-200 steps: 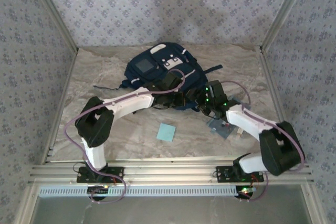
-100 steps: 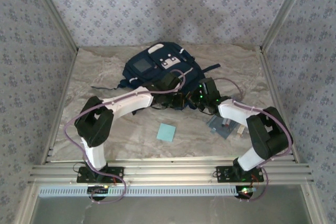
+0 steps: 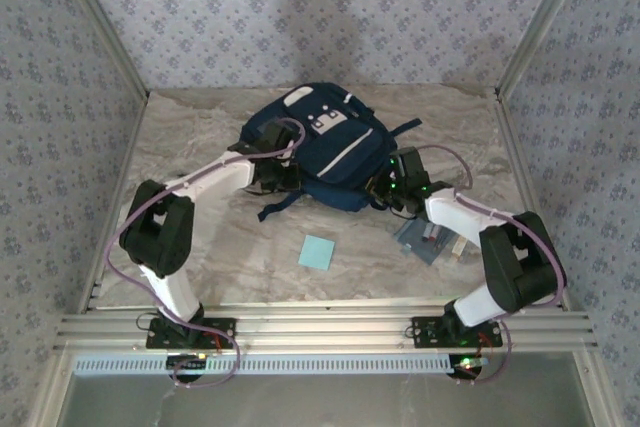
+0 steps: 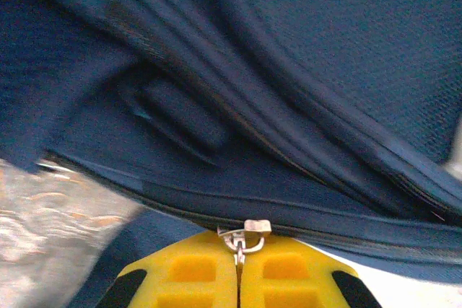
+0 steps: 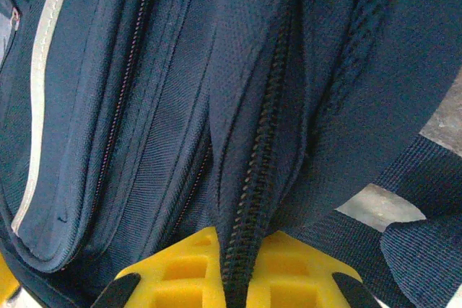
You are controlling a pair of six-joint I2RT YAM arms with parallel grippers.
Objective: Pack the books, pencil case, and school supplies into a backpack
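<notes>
The navy backpack (image 3: 325, 142) lies at the table's back centre, front patches up. At its left side my left gripper (image 3: 280, 169) is shut on the metal zipper pull (image 4: 245, 232), which is pinched between the yellow pads (image 4: 195, 272). My right gripper (image 3: 385, 190) is at the bag's right lower edge, shut on a fold of fabric along the zipper teeth (image 5: 263, 149). The light-blue square pad (image 3: 318, 252) lies flat in front of the bag. The grey-blue pencil case (image 3: 428, 240) lies under my right forearm. The books are out of view.
A dark strap (image 3: 275, 207) trails from the bag toward the front. Patterned walls and metal frame posts close in the marble table (image 3: 200, 147) on three sides. The rail (image 3: 320, 327) with both arm bases runs along the near edge.
My right gripper has shut on the bag's zipper edge. My left arm has swung left, dragging the zipper pull along the bag's left side, and the bag has shifted and spread.
</notes>
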